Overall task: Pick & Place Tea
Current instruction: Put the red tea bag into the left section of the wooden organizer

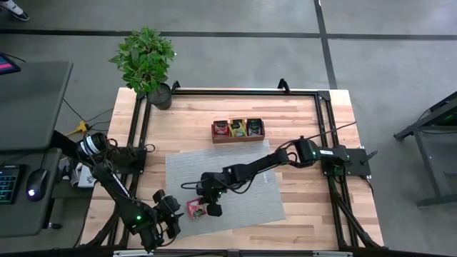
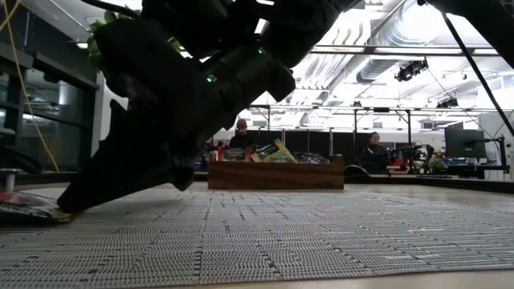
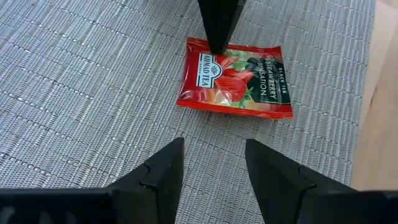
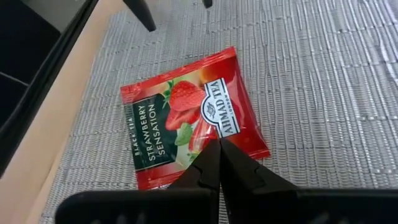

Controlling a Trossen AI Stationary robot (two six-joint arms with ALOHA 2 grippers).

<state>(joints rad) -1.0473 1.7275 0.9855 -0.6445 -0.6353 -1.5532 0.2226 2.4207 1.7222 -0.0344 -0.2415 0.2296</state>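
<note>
From above, the right end effector [image 1: 207, 205] hung over the near left corner of the grey mat [image 1: 243, 171], with the red tea sachet [image 1: 193, 208] just beside it on the side toward the left end effector [image 1: 168, 221], which waited at the mat's edge; farther across the tabletop [image 1: 300, 121] stood the wooden tray [image 1: 238, 129] with more sachets, and a potted plant [image 1: 146, 61] sat at the far corner. At table height, a dark end effector filled the left of the picture, its tip down at the sachet [image 2: 28, 210] on the mat, the tray [image 2: 276, 172] behind. From the left wrist, its own fingers [image 3: 165, 177] stood apart, the sachet [image 3: 235, 78] lying flat ahead with the right end effector's closed tip [image 3: 218, 37] on its edge. From the right wrist, the fingers [image 4: 208, 171] were pressed together, touching the sachet [image 4: 193, 115] without gripping it.
</note>
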